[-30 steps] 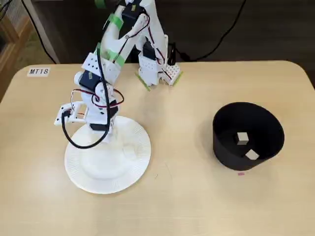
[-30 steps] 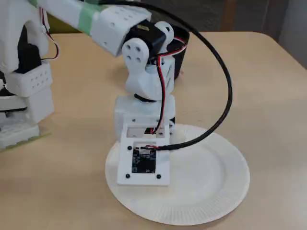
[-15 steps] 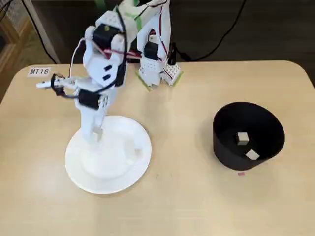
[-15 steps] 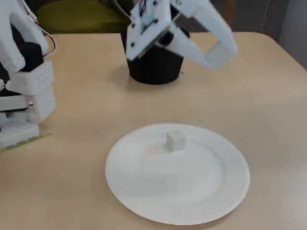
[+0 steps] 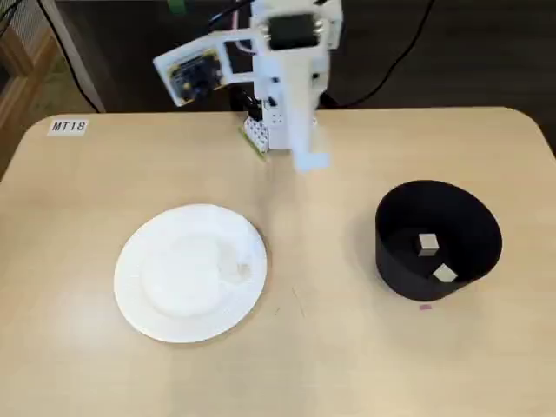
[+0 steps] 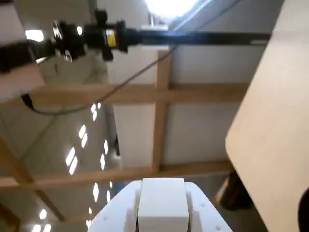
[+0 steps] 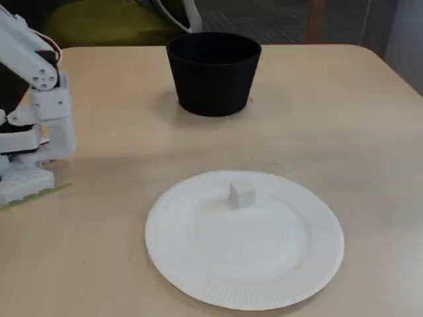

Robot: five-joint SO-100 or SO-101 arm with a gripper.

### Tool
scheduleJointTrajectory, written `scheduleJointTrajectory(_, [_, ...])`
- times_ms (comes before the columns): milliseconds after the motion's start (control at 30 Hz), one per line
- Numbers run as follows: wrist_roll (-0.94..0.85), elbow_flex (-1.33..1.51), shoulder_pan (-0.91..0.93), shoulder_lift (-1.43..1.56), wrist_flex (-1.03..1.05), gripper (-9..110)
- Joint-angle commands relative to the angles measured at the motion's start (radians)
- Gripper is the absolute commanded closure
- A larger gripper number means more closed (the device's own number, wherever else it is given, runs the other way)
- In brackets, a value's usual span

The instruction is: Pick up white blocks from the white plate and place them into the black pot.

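gripper [image 5: 310,159] lifted near arm base, openness unclear; one white block [image 7: 242,194] on white plate [image 7: 291,277], two in black pot [image 5: 395,269].

The white plate [image 7: 198,277] looks like matt paper, finely ribbed round its rim and smooth in the middle. The black pot [image 7: 213,82] has dull, plain walls with no shine. The table [image 7: 344,125] is smooth pale wood-look laminate. The arm [image 5: 291,78] is white, faintly glossy plastic.

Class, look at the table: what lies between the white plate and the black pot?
Nothing: only bare tabletop separates the white plate from the black pot, clear in both fixed views.
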Motion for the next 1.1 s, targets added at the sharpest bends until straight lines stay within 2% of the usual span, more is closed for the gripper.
scheduleJointTrajectory(0, [-0.109,-0.003,-0.175,0.003,0.038,104])
scheduleJointTrajectory(133, [-0.178,-0.025,-0.287,-0.092,0.167,104])
scheduleJointTrajectory(300, [-0.199,-0.072,-0.33,-0.189,0.318,104])
scheduleJointTrajectory(500, [-0.259,-0.331,-0.356,-0.396,0.598,104])
scheduleJointTrajectory(633, [-0.287,-0.466,-0.383,-0.512,0.701,104])
scheduleJointTrajectory(1067, [-0.35,-0.646,-0.411,-0.692,0.822,104])
